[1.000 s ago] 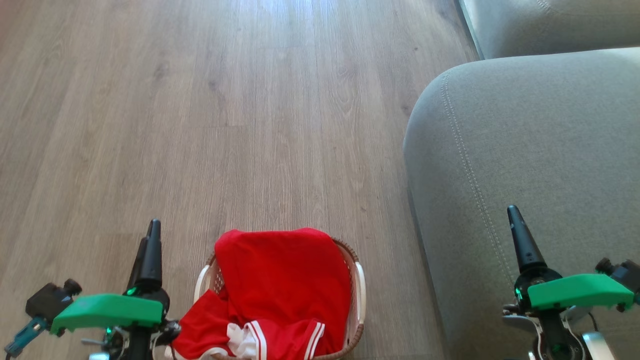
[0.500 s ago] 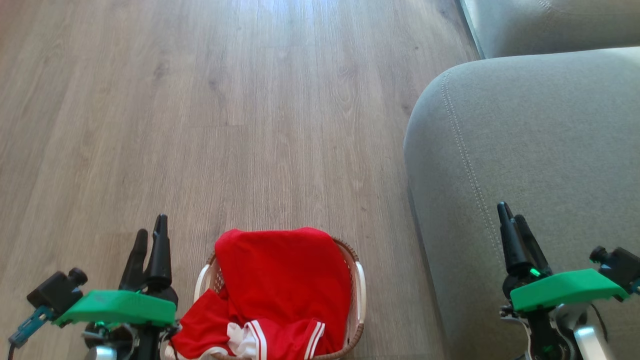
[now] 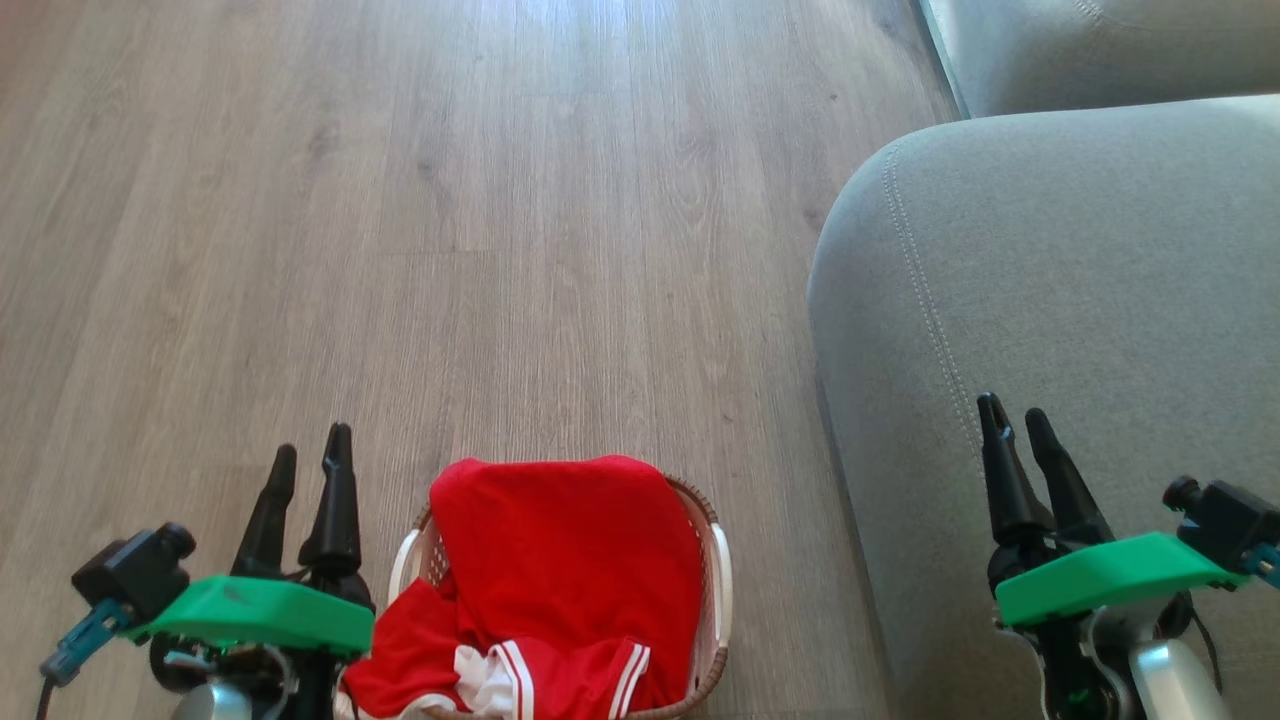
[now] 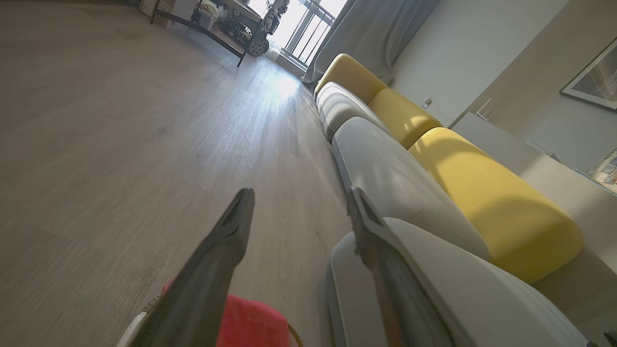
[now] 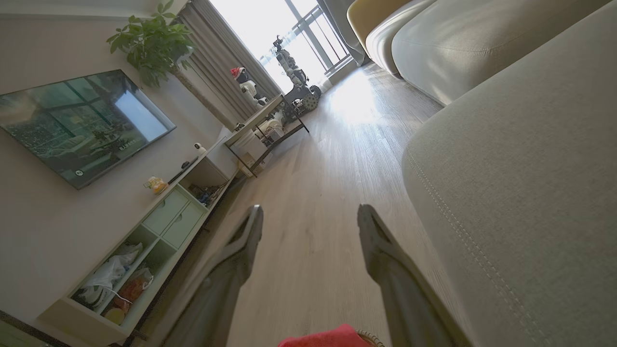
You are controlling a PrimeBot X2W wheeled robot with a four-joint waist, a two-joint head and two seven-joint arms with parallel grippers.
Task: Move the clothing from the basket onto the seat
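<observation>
Standing on the floor (image 3: pixel 450 200) at the bottom centre of the head view, the basket (image 3: pixel 722 585) holds the clothing (image 3: pixel 565 555), heaped above the brown rim. One red piece drapes over the top. A second, with white stripe trim, hangs over the basket's left side, next to the left arm's green cover. The seat (image 3: pixel 1080 280) stands to the right of the basket, just beside it, with its double seam running down the rounded front edge.

Left gripper (image 3: pixel 312 442): positioned left of the basket, near its white handle, fingers pointing up the view. The fingers are spread wide and hold nothing. The left wrist view shows floor through the gap and red cloth low between the finger bases.

Right gripper (image 3: pixel 1010 408): positioned over the seat's front part, well apart from the basket. The fingers are spread wide and hold nothing. Whether they touch the cushion cannot be told.

A second grey cushion (image 3: pixel 1100 40) adjoins the seat on its far side. Yellow backrests (image 4: pixel 491 193) run behind the cushions. The right wrist view shows a wall-mounted screen (image 5: pixel 82 120), a low cabinet (image 5: pixel 159 226) beneath it and a plant (image 5: pixel 149 43) by the curtain
</observation>
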